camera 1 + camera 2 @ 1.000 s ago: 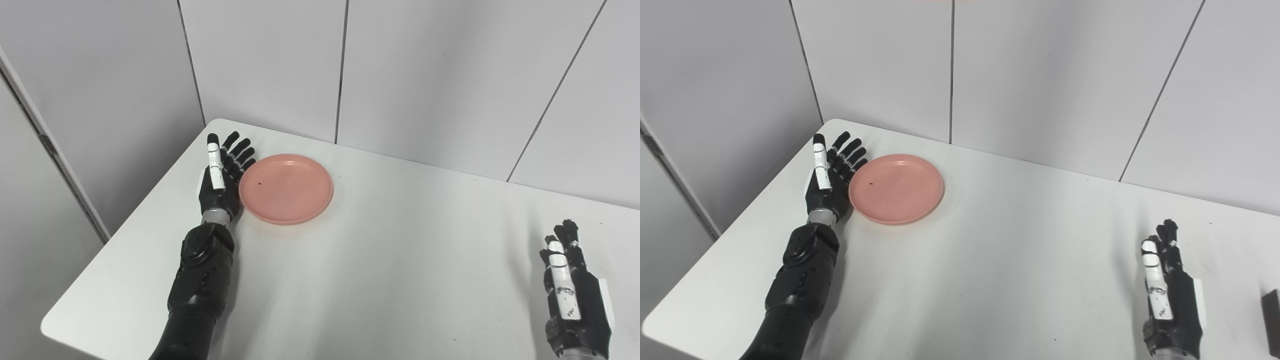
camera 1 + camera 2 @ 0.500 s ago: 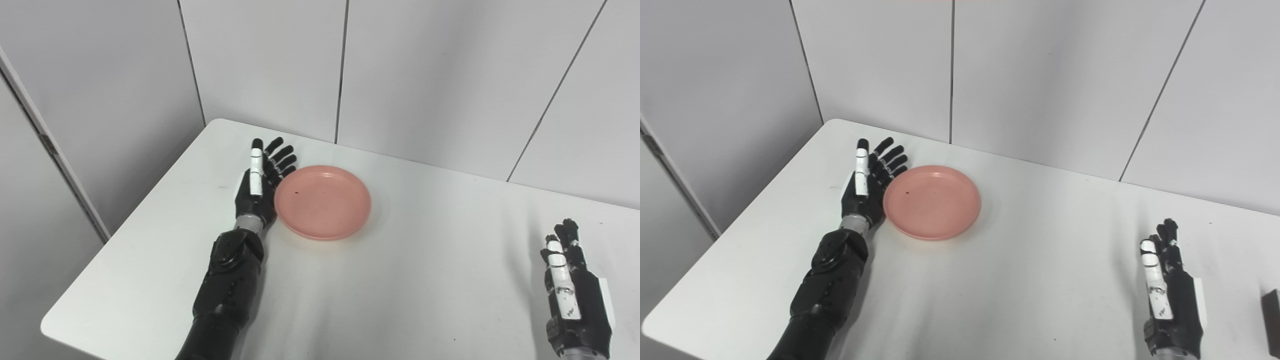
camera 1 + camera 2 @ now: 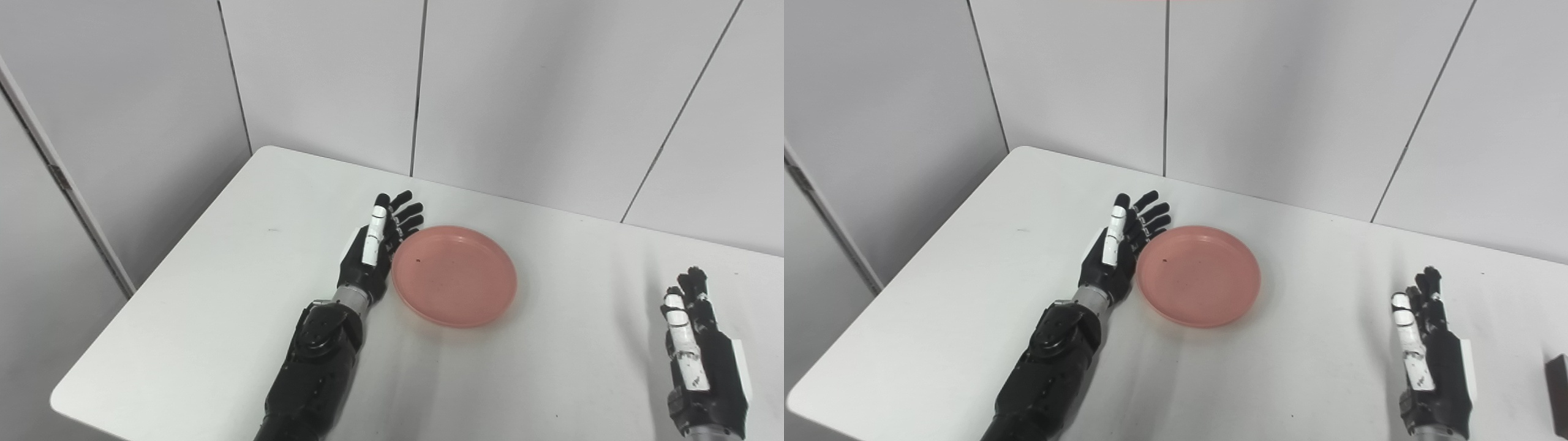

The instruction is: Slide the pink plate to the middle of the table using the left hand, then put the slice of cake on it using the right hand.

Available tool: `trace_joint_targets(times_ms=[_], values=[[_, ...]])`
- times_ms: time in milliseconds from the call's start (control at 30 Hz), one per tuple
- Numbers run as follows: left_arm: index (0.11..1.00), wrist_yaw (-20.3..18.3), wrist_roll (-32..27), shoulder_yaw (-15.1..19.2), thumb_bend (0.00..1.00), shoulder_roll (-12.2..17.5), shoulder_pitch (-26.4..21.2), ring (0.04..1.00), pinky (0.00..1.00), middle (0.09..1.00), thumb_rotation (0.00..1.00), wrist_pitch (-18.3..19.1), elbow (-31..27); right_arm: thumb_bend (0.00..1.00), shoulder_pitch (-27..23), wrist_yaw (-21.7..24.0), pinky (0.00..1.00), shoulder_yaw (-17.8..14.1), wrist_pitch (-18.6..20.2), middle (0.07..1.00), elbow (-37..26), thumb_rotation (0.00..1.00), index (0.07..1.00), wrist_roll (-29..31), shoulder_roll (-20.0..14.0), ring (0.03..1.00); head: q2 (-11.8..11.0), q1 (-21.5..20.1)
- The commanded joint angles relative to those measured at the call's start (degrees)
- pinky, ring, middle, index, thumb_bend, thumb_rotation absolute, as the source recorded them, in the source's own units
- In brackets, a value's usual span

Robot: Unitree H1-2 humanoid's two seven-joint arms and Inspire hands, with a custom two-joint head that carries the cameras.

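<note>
The pink plate lies flat near the middle of the white table. My left hand is open, fingers straight, its palm side touching the plate's left rim. My right hand is open and empty, resting at the table's front right, well right of the plate. A dark block, probably the slice of cake, shows only at the right edge of the right eye view, to the right of my right hand.
Grey wall panels stand close behind the table. The table's left edge and rounded front-left corner are in view. Bare tabletop lies between the plate and my right hand.
My left hand has pushed the plate to the right and toward me, from the table's back left to near the middle. My right hand has stayed put.
</note>
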Motion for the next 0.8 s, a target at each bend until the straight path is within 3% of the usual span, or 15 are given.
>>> trace_joint_targets(times_ms=[0, 100, 267, 300, 333, 367, 500, 767], values=[[0.873, -0.98, 0.9, -1.27, 0.78, -0.68, 1.16, 0.889, 0.92, 0.869, 1.0, 2.07, -0.78, 0.28, -1.15, 0.24, 1.0, -0.19, 0.41, 1.0, -1.75, 0.74, 1.0, 0.51, -0.01, 1.0, 0.29, -1.19], [0.871, -1.4, 0.83, -1.99, 0.76, -1.5, 2.15, 0.887, 0.9, 0.869, 1.0, 3.01, -2.16, 0.33, -1.3, 0.33, 1.0, -0.07, 0.04, 1.0, -0.84, 0.75, 1.0, 0.33, -0.08, 1.0, 0.63, -3.11], [0.876, -2.84, 0.17, -2.07, 0.74, -2.61, 3.7, 0.898, 0.92, 0.882, 0.99, 2.28, -2.89, 0.39, -1.66, 0.91, 1.0, 0.23, -4.69, 0.994, 3.65, 0.75, 1.0, -0.64, -0.66, 0.995, 1.79, -7.53], [0.877, -3.14, 0.22, -2.13, 0.73, -2.68, 4.05, 0.904, 0.92, 0.888, 0.99, 2.26, -3.18, 0.42, -1.82, 0.77, 1.0, 0.36, -6.18, 0.985, 4.98, 0.75, 0.998, -1.2, -0.64, 0.986, 2.26, -10.34], [0.877, -3.36, 0.29, -2.13, 0.73, -2.73, 4.27, 0.905, 0.92, 0.889, 0.99, 2.28, -3.38, 0.43, -1.93, 0.66, 1.0, 0.44, -7.15, 0.984, 5.83, 0.75, 0.997, -1.6, -0.62, 0.985, 2.26, -10.34], [0.877, -3.55, 0.25, -2.18, 0.73, -2.83, 4.71, 0.907, 0.93, 0.891, 0.99, 2.61, -4.09, 0.44, -2.09, 0.54, 1.0, 0.7, -7.95, 0.981, 6.65, 0.75, 0.996, -2.12, -0.51, 0.982, 2.64, -13.39], [0.885, -3.89, 0.43, -2.46, 0.72, -3.26, 6.21, 0.912, 0.92, 0.898, 0.97, 3.62, -6.53, 0.51, -2.68, 0.0, 1.0, 1.6, -9.9, 0.978, 8.86, 0.72, 0.993, -3.49, 0.56, 0.987, 3.41, -18.3], [0.901, -3.87, 0.94, -3.48, 0.68, -3.91, 8.24, 0.915, 0.92, 0.905, 0.94, 5.1, -9.61, 0.53, -3.58, -2.61, 0.98, 2.9, -11.64, 0.967, 10.61, 0.74, 0.975, -7.1, 2.67, 0.963, 5.13, -25.49]])
